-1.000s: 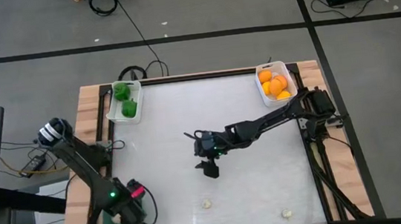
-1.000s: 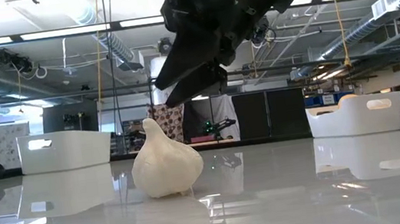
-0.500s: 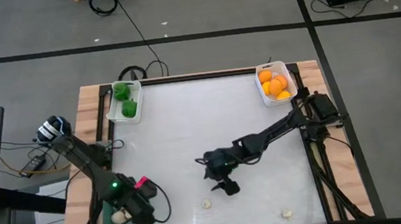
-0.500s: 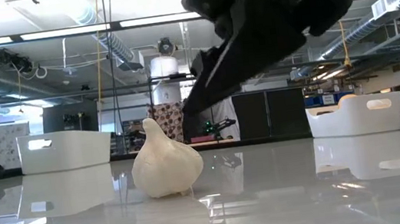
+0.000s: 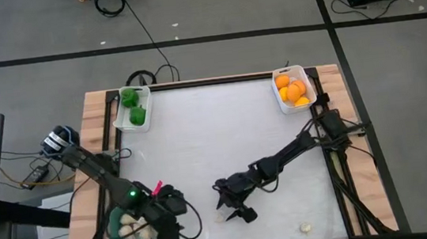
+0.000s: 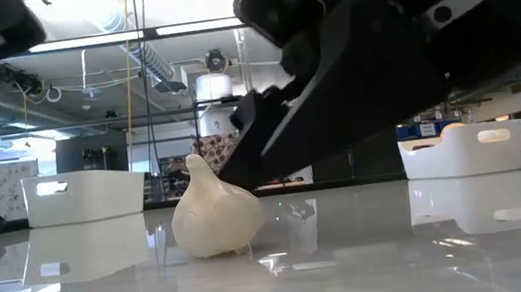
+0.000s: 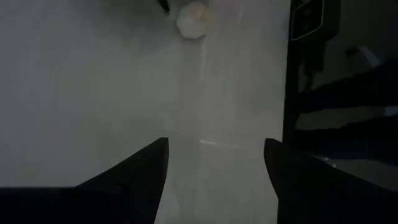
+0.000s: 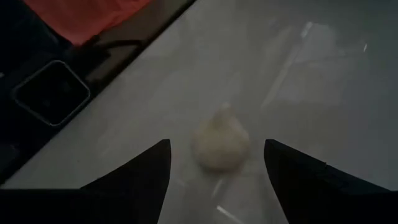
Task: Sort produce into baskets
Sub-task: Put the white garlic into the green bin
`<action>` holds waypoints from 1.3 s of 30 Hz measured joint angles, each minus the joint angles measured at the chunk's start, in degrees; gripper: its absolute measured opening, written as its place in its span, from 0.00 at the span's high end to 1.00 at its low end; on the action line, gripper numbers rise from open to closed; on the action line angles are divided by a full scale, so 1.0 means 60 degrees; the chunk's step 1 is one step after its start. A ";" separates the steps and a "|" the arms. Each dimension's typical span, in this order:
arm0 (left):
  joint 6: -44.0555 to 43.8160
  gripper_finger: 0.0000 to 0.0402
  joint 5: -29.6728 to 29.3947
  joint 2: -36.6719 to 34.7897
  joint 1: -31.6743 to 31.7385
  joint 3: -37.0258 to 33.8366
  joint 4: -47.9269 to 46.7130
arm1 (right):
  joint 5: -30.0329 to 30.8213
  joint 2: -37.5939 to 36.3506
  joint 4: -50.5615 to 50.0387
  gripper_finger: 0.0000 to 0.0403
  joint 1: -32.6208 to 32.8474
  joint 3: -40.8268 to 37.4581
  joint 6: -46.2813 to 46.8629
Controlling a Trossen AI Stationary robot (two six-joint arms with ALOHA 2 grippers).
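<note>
Right gripper (image 5: 237, 210) hangs low just beside the garlic bulb (image 8: 221, 144) on the worktop (image 5: 223, 134), jaws spread and empty, the bulb lying ahead of them and centred in the gap in the right wrist view. Second garlic piece (image 5: 306, 227) sits well apart from the bulb, toward the worktop's near right corner. Left gripper (image 5: 168, 220) is on the bulb's other side, next to the teal bin (image 5: 114, 235), jaws likewise parted with nothing between them; several pale pieces already lie in that bin. Peppers fill the white bin (image 5: 122, 117) at the far left corner, oranges the white bin (image 5: 284, 96) at the far right. Risks, as I judge them — the bulb is rounded with a tapering top, so jaws closing off-centre could squirt it away across the glossy surface; a descent too shallow would pinch only the stem. Both arms crowd the near edge, so a carry toward the teal bin could brush the left arm. Hard to read: from above, the right gripper covers most of the bulb, but the low view shows the gripper beside it — the bulb is not yet held.
</note>
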 joint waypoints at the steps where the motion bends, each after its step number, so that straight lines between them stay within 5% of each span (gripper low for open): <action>1: 0.0132 0.33 0.0000 0.0055 0.0042 0.0000 0.0105 | 0.0014 0.0154 0.0114 0.34 0.0010 0.0070 0.0109; 16: -0.0009 0.33 -0.0013 0.0990 0.0465 0.0000 0.2344 | 0.0130 0.0727 0.0697 0.47 0.0048 0.0236 0.0425; 27: -0.1777 0.33 -0.0568 0.1374 0.0781 -0.0004 0.1281 | 0.0285 0.0757 0.0942 0.60 -0.0014 0.0225 0.1038; 33: -0.1794 0.42 -0.0477 0.1390 0.0964 -0.0007 0.1310 | 0.0539 0.0749 0.1232 0.74 -0.0278 0.0228 0.1955; 39: -0.1652 0.50 -0.0084 0.1371 0.1157 -0.0004 0.1515 | 0.0728 0.0479 0.1812 0.76 -0.0687 0.0225 0.2860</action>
